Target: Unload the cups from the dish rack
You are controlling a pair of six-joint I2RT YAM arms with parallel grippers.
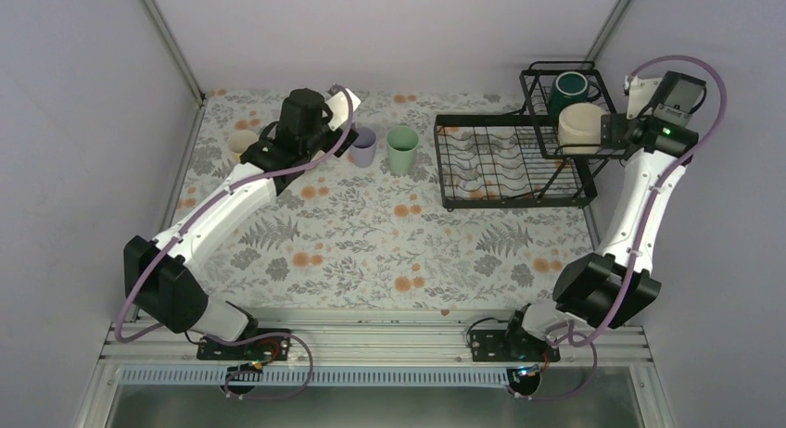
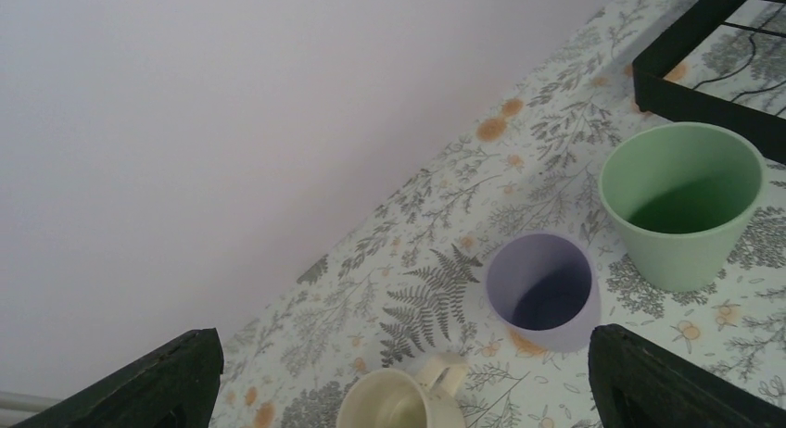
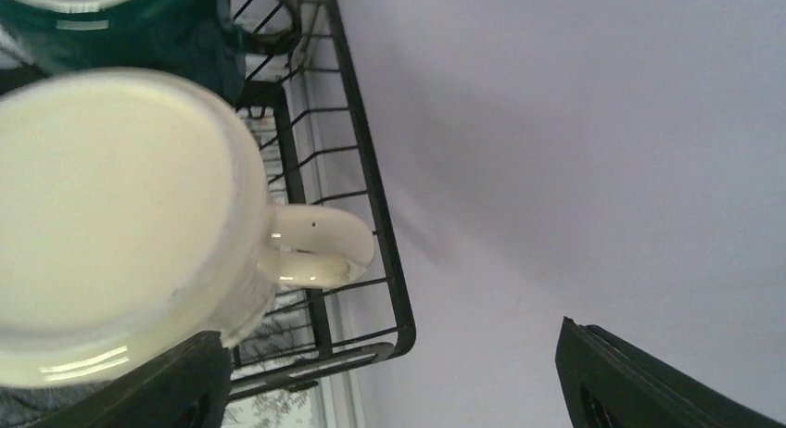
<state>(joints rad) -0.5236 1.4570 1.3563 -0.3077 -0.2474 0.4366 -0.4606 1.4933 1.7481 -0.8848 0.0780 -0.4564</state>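
Unloading appeared midway; right gripper [image 3: 394,368], spread and empty, sat beside the cream mug [image 3: 111,215] in the dish rack [image 1: 519,202]; left gripper [image 2: 408,358] hung open near the lavender tumbler [image 2: 542,289]; next: clamp that mug.

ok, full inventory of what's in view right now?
dish rack: 1, black wire, table right
dark green mug: 1, dark green, rack's raised basket
cream mug: 1, cream, same basket, at right claw
mint tumbler: 1, mint green, table, left of rack
lavender tumbler: 1, lavender, table, beside mint tumbler
pale mug: 1, cream-yellow, table, at left claw
pale cup: 1, pale yellow, table far left, by left arm
table: 1, floral cover
left claw: 1, black, open, holding nothing
right claw: 1, black, open at cream mug
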